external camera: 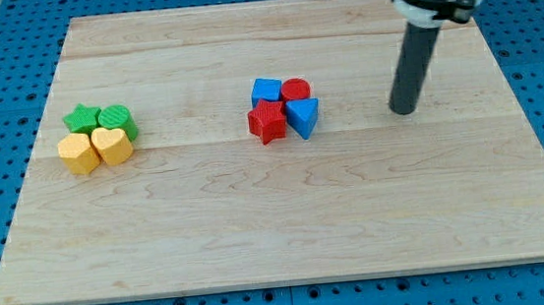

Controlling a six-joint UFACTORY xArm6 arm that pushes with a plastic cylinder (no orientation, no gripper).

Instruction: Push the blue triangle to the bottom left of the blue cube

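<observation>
Tip [404, 111] down on surface [259, 233], well right of cluster | no jaws, bare rod | blue triangle [303, 117] touching red star [267, 121], below red cylinder [295, 90], lower right of blue cube [266, 90] | likely light, rigid, slides easily, may spin; push flat face, star blocks direct route.
</observation>
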